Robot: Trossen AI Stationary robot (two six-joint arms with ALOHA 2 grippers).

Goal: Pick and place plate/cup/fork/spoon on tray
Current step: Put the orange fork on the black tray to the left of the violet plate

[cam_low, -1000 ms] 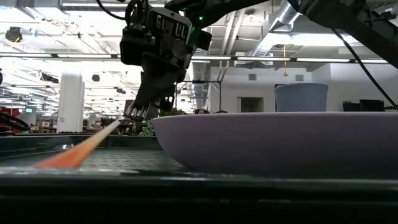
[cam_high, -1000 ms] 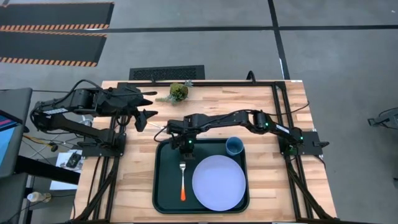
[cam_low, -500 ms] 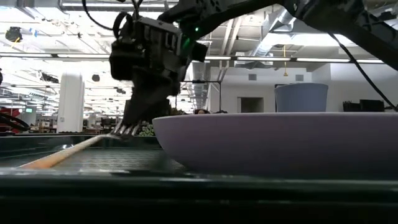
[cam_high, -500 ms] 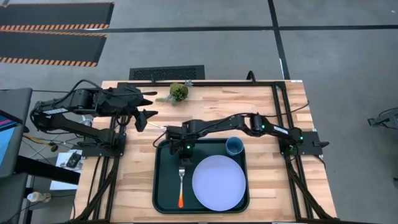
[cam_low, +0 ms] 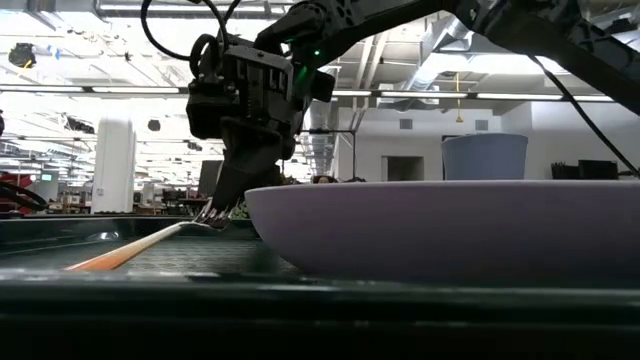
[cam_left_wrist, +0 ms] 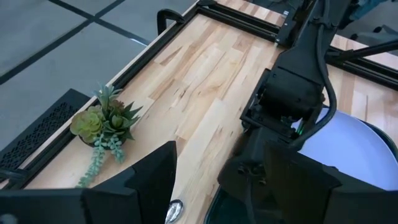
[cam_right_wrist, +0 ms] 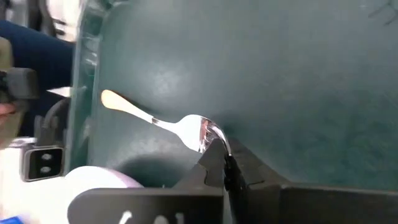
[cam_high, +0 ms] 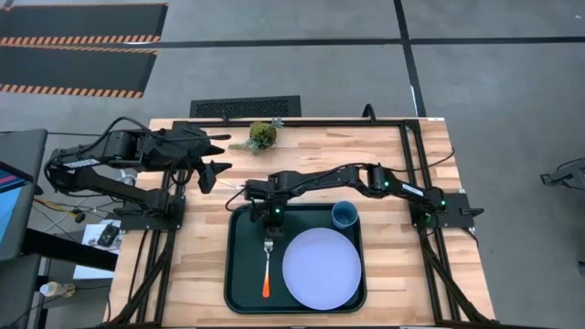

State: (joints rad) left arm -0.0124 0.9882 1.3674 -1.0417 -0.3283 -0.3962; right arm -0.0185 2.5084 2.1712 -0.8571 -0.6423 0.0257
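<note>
The dark tray (cam_high: 236, 274) lies at the table's near middle. The lavender plate (cam_high: 321, 270) and the blue cup (cam_high: 345, 216) stand on it. My right gripper (cam_high: 271, 216) is over the tray's far left part, shut on the orange-handled fork (cam_high: 266, 270). My left gripper (cam_high: 216, 170) is open and empty above the table's far left, beyond the tray. The spoon's silver bowl (cam_left_wrist: 173, 211) shows on the wood below it in the left wrist view; its handle is out of view. My right gripper pinches the fork's tined end (cam_right_wrist: 208, 132) between its two fingertips (cam_low: 232, 196), only at their free ends. The fingers come from above, pointing down. The fork slants: its tines (cam_low: 213, 213) are lifted and its handle (cam_low: 100, 260) runs down to the tray toward the near edge.
A small green succulent (cam_high: 263, 134) lies at the table's far edge, also in the left wrist view (cam_left_wrist: 102, 124). A black frame rail (cam_high: 406, 155) runs around the table top. The plate's wall (cam_low: 440, 230) fills the low view's right.
My right gripper has gone down and a little toward the near edge with the fork, then come slightly back up. The fork's handle, steep and raised before, now lies flatter with its free end down on the tray.
</note>
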